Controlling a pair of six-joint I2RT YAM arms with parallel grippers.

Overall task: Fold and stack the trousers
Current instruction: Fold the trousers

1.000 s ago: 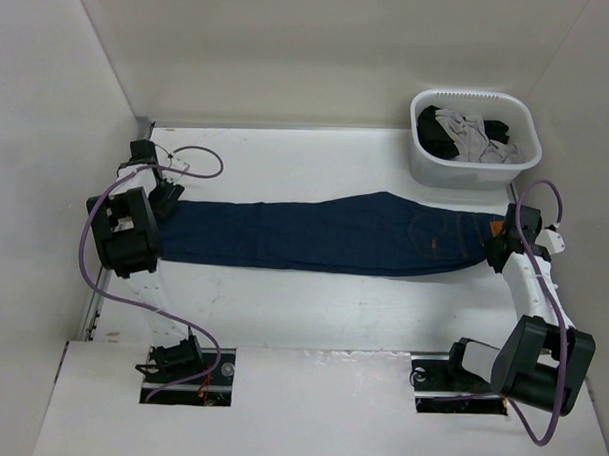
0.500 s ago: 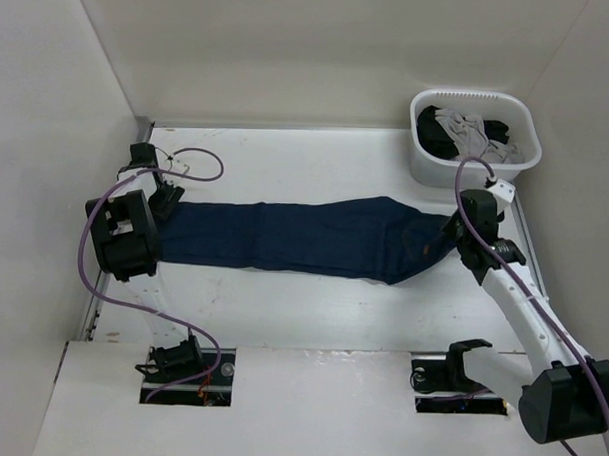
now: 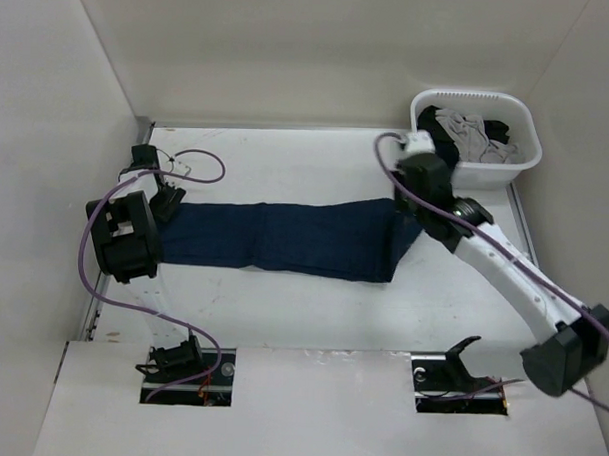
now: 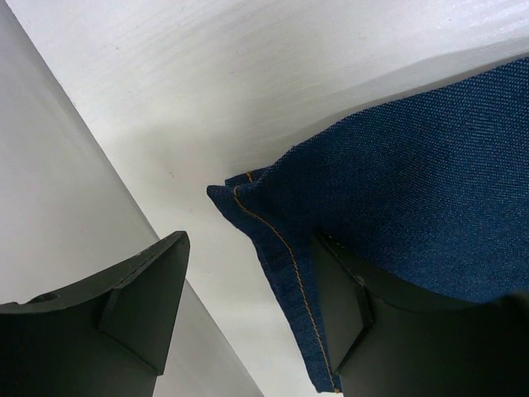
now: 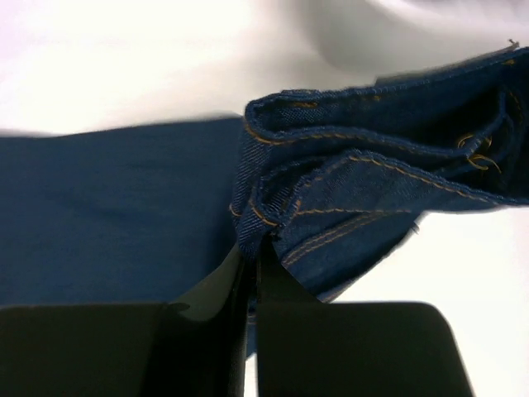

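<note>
My right gripper (image 5: 250, 265) is shut tight on a thick fold of the waistband of the jeans (image 3: 284, 237); I see no gap between the fingers. It holds this end raised above the table (image 3: 311, 318), a little right of the middle. The legs lie flat and reach toward the left edge. My left gripper (image 4: 248, 240) stands partly open at the hem, near the left edge. The hem corner lies between its fingers and it grips nothing. One finger seems to rest on the denim, but I cannot tell if it really presses.

I think the main danger is on the left side. If I carry the waist over to the left and the hem is not pinned, the whole cloth can slide with me. Then it will bunch up and not fold over.

The second danger is my bite. I hold several bunched layers, and denim is heavy. One layer may slip out, and the waist would then drop crooked.

Third, the lifted part hangs a little twisted. It may land with a crease, and its edges may not meet the edges of the legs.

Last, my right arm passes just beside the basket (image 3: 491, 178) in the back right corner. A wide swing could knock it.
</note>
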